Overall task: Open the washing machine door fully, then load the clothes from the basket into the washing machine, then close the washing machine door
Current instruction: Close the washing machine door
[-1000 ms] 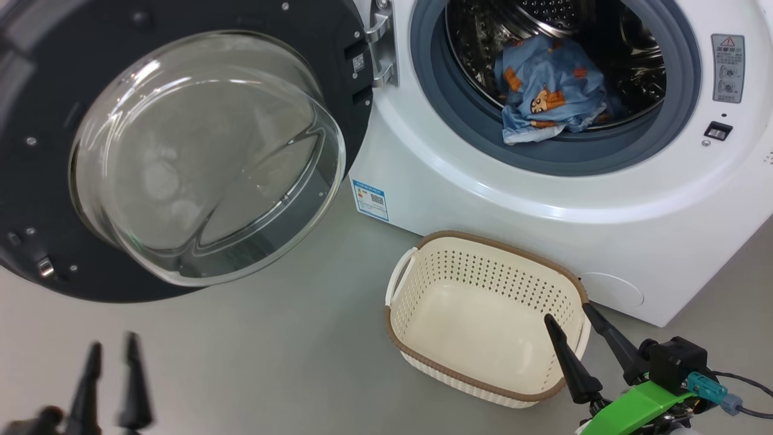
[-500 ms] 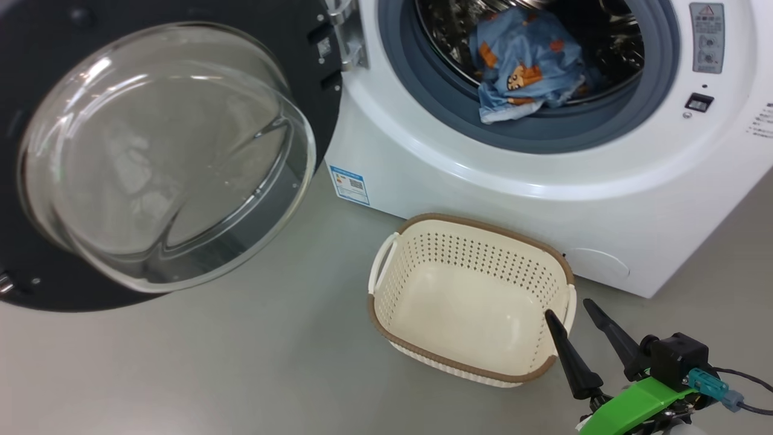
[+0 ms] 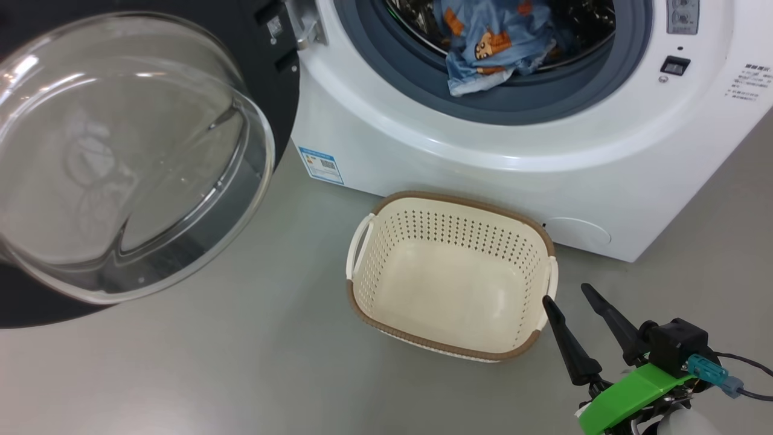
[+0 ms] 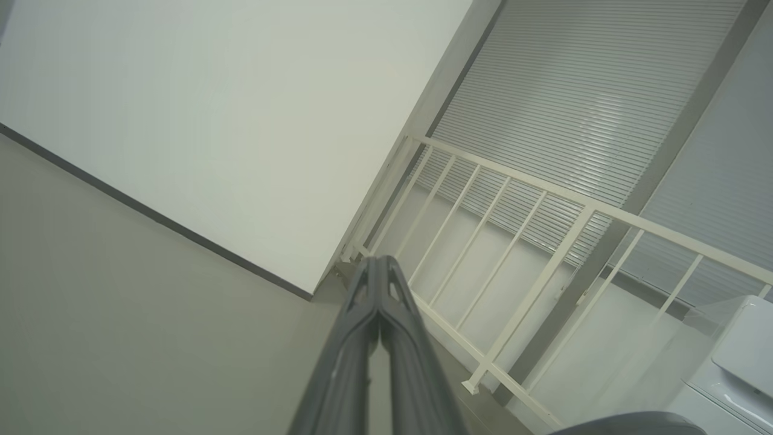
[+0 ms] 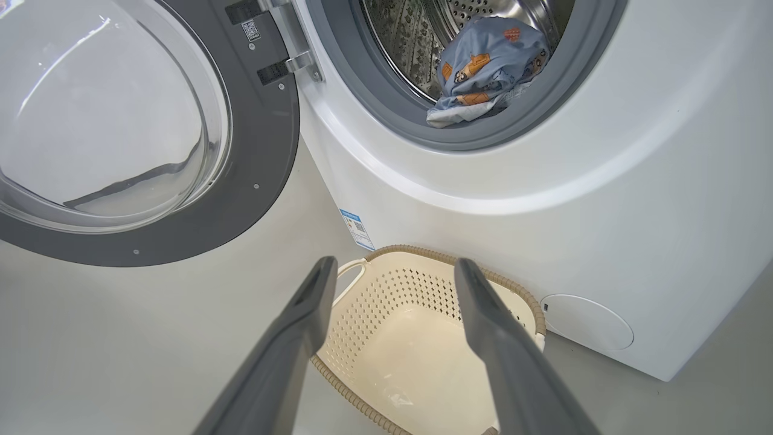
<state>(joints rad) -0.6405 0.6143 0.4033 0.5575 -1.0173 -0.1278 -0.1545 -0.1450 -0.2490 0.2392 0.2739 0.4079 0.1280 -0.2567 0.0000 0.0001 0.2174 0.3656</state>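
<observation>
Ahead of closed left jaws, railing (image 4: 543, 189).

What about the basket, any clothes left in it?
No, the basket is bare inside, and the clothes lie in the washing machine drum.

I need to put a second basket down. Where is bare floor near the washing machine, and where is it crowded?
Bare floor lies between the open washing machine door and the basket, and along the basket's near side. Crowded: the narrow strip between basket and washing machine, and by the right gripper.
</observation>
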